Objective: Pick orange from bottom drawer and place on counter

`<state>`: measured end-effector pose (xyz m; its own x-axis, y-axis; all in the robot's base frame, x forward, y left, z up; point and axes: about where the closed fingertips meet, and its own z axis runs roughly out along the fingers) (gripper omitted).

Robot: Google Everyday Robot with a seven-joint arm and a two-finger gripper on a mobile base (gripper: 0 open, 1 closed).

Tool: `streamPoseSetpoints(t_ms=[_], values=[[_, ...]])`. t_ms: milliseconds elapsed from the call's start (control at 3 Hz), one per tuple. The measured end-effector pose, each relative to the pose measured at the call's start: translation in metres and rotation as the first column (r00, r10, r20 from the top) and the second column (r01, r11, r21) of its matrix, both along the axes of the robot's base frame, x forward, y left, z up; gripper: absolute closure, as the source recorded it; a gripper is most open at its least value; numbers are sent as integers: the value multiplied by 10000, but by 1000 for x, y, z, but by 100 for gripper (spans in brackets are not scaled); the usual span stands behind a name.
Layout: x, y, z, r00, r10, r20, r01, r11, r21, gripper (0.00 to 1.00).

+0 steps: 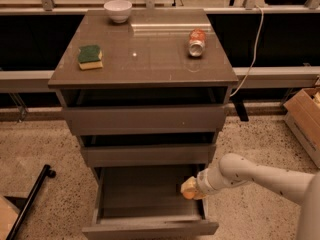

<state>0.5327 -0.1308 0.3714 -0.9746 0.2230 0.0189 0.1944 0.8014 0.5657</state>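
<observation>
The bottom drawer (145, 204) is pulled open and its grey inside shows. My gripper (190, 189) reaches into the drawer's right side from the white arm at lower right. It is shut on the orange (189, 194), a small orange ball held well above the drawer floor by the right wall. The counter (145, 49) is the glossy grey-brown cabinet top above.
On the counter lie a green and yellow sponge (90, 57) at left, a white bowl (118, 10) at the back and a red-orange soda can (197, 42) on its side at right. A cardboard box (305, 121) stands on the floor at right. A black bar (30, 199) lies at lower left.
</observation>
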Motion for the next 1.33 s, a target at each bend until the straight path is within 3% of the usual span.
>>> streamPoseSetpoints(t_ms=[333, 667, 1000, 1333], values=[[-40, -20, 79, 9966, 350, 742, -311, 9981, -538, 100], [-56, -38, 140, 9873, 417, 1533, -260, 9943, -1031, 100], [-51, -52, 193, 9715, 627, 2285, -246, 9859, -1658, 100], [-38, -59, 250, 9398, 1032, 3256, -235, 9706, -2397, 100]])
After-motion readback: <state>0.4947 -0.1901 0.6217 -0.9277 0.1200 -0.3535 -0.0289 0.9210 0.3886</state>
